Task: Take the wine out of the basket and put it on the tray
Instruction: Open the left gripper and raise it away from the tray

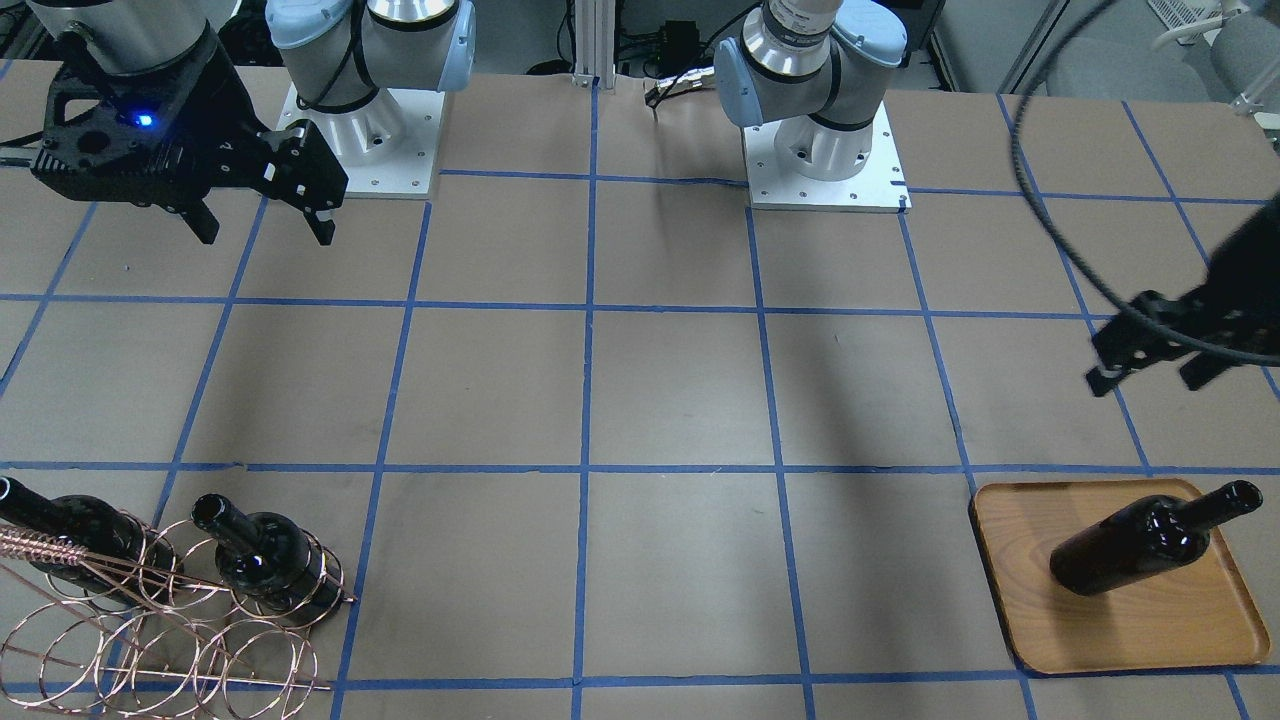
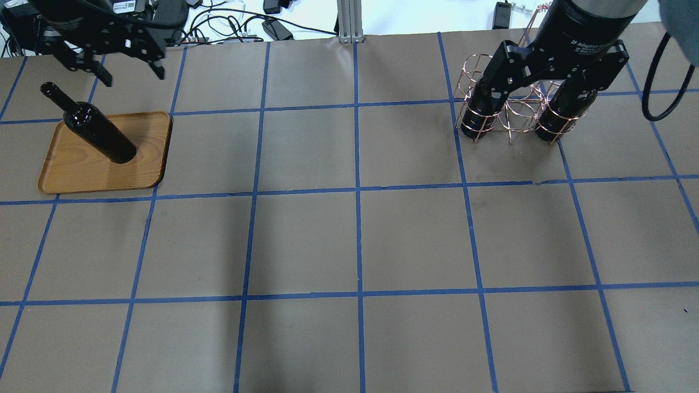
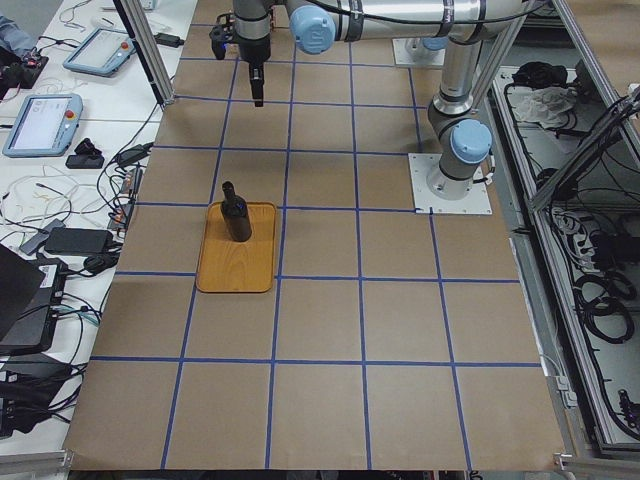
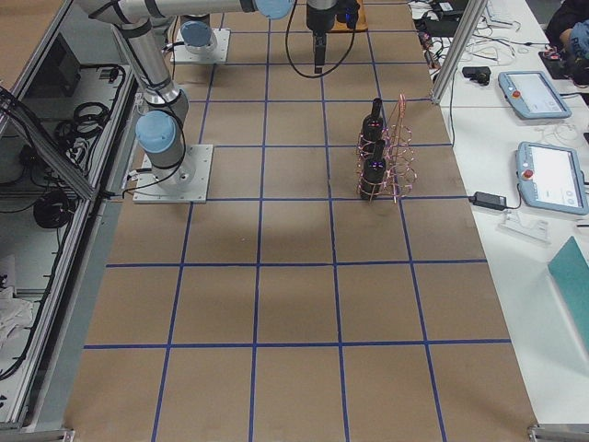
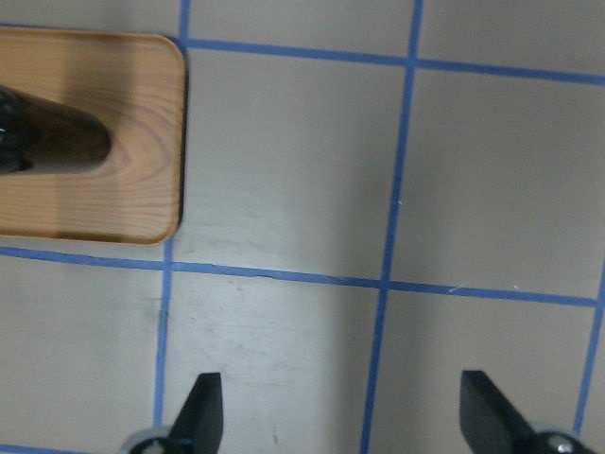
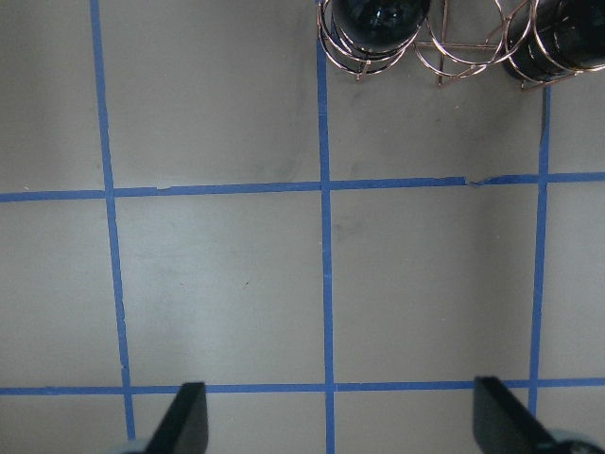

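Note:
One wine bottle point(image 1: 1140, 545) stands upright on the wooden tray point(image 1: 1200, 630), also shown in the overhead view point(image 2: 98, 134) on the tray point(image 2: 82, 174) at far left. The copper wire basket point(image 1: 150, 620) point(image 2: 513, 117) holds two more bottles point(image 1: 260, 555) point(image 1: 60, 520). My left gripper point(image 1: 1148, 380) point(image 2: 131, 73) hangs open and empty, above the table beside the tray. My right gripper point(image 1: 265, 232) point(image 2: 527, 90) is open and empty, high above the table on the robot's side of the basket; its wrist view shows the basket's bottles point(image 6: 378, 19) at the top edge.
The table is brown paper with a blue tape grid. The arm bases point(image 1: 360, 140) point(image 1: 825, 150) stand at the robot's edge. A black cable loop point(image 1: 1040, 200) hangs by the left arm. Cables and tablets lie beyond the far table edge point(image 3: 40, 120).

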`<state>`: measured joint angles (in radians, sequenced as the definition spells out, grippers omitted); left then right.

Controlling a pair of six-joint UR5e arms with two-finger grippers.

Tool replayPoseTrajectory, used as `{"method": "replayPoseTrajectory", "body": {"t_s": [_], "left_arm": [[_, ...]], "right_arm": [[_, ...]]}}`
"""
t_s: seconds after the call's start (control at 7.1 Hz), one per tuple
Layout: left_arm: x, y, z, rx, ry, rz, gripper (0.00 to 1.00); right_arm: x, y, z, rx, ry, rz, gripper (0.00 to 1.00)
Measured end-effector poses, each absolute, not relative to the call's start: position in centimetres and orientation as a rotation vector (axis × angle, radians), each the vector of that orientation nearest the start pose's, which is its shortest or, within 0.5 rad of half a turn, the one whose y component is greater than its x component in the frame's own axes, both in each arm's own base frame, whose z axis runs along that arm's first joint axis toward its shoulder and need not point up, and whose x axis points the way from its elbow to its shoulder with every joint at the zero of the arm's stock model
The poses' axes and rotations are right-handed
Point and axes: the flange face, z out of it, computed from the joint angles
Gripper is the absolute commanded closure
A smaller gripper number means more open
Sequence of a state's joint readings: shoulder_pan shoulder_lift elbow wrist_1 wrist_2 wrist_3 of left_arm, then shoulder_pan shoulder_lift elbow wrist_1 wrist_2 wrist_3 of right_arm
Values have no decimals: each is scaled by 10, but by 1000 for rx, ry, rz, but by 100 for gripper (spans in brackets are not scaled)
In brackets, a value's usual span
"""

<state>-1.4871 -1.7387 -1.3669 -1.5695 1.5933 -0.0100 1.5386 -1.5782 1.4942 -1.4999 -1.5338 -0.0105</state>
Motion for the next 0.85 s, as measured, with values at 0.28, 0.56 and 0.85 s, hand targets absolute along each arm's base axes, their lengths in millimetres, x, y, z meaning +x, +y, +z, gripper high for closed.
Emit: {"method": "replayPoseTrajectory", "body": {"t_s": [0.28,0.56,0.85], "left_arm": [[-140,-547,491,-119,3104,-38,0],[-153,-532,498,-114,3107,-55,0],[-157,-518,510,-106,3111,-80,0]], "right_arm": [[127,-491,520,8,3136,-14,0],[133,-491,517,-3,3155,-4,0],[134,-492,516,-4,3162,-2,0]]}}
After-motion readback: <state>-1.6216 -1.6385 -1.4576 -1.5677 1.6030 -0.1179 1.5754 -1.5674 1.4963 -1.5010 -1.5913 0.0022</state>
